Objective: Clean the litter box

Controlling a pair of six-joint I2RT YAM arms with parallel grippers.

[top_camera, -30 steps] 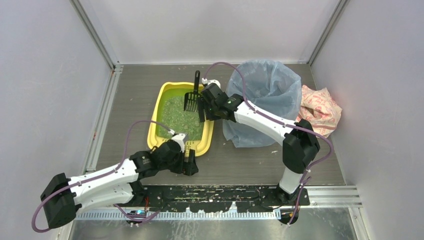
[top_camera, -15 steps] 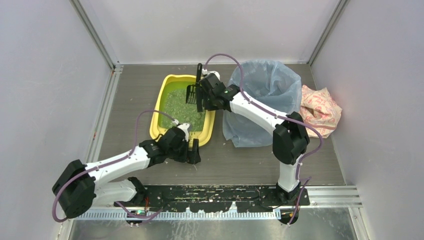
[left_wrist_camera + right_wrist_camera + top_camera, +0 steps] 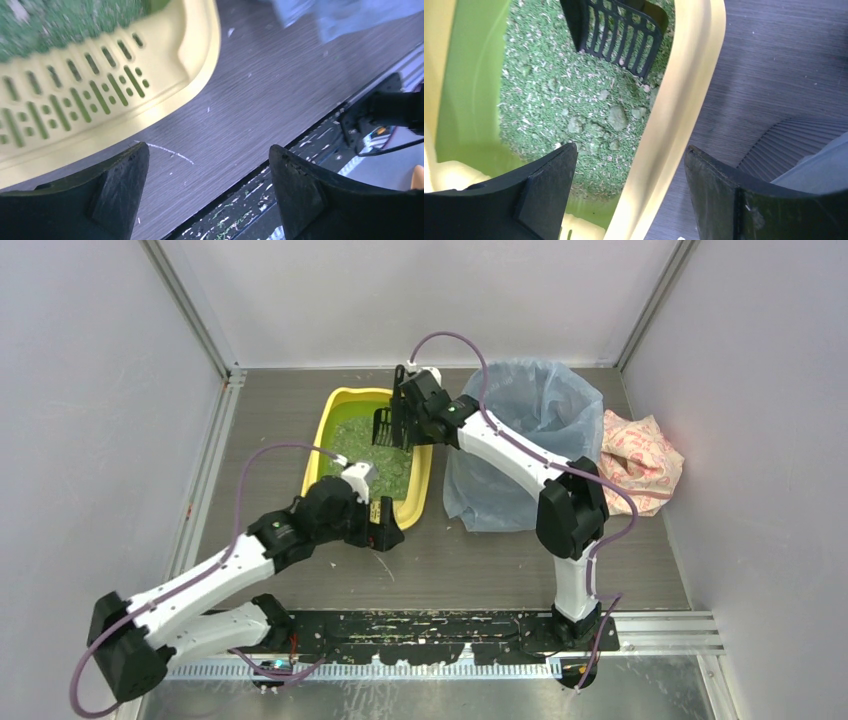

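Observation:
The yellow litter box (image 3: 317,455) lies on the table with green litter (image 3: 362,445) inside; its slotted grate (image 3: 60,107) is at the near end. A black slotted scoop (image 3: 382,427) rests in the litter at the far end, also in the right wrist view (image 3: 619,30). My right gripper (image 3: 404,425) is open and empty, its jaws straddling the box's right rim (image 3: 674,110). Clumps (image 3: 616,117) lie in the litter below it. My left gripper (image 3: 385,528) is open and empty, over the table beside the box's near right corner (image 3: 200,60).
A tall bin lined with a blue bag (image 3: 535,430) stands right of the box, close to the right arm. A pink patterned cloth (image 3: 640,460) lies at the far right. Litter bits are scattered on the table (image 3: 165,150) and the base rail (image 3: 450,625).
The left gripper has moved forward to the box's near right corner. The right gripper has moved toward the far end of the box. The box has shifted a little away from the arms.

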